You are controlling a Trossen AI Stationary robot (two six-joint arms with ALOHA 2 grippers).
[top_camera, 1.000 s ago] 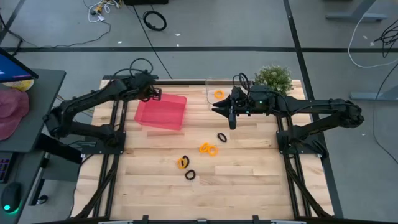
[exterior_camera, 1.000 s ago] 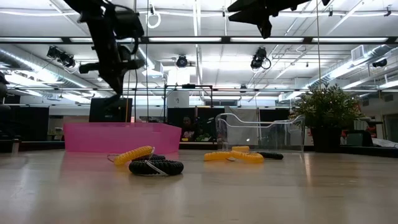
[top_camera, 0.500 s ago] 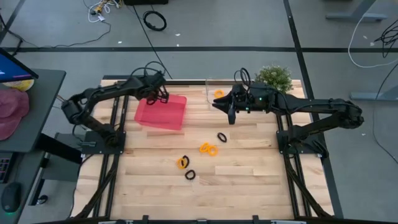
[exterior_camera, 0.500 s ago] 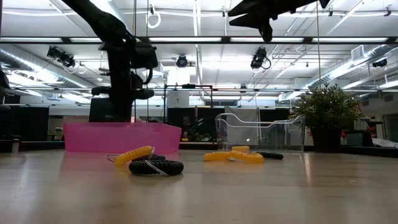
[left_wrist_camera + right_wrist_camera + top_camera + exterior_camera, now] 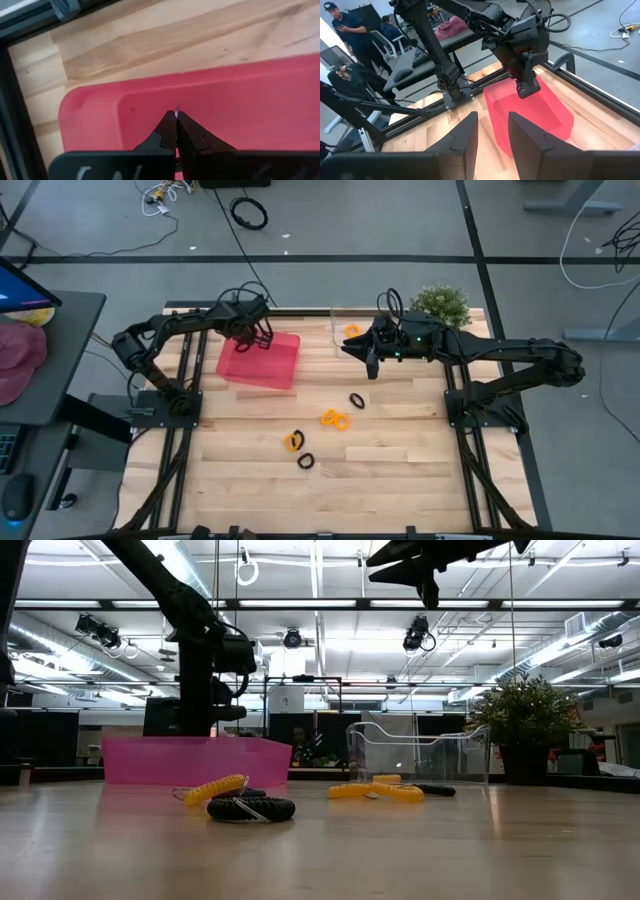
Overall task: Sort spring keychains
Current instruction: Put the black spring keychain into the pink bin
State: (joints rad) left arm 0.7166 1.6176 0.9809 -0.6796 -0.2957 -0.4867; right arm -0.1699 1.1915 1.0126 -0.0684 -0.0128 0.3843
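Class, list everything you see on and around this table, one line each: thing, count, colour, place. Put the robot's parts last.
Table: one, light wood, under both arms.
Tray: one, pink, far left part of the table.
Clear bin: one, transparent, far middle of the table, to the right of the tray.
Orange spring keychains: about four, one in the clear bin, the rest mid-table.
Black spring keychains: three, mid-table.
Plant: one, green, far right corner.
Cable coil: one, black, on the floor beyond the table.
Left pincer: shut, over the tray.
Right pincer: open, empty, raised near the clear bin.
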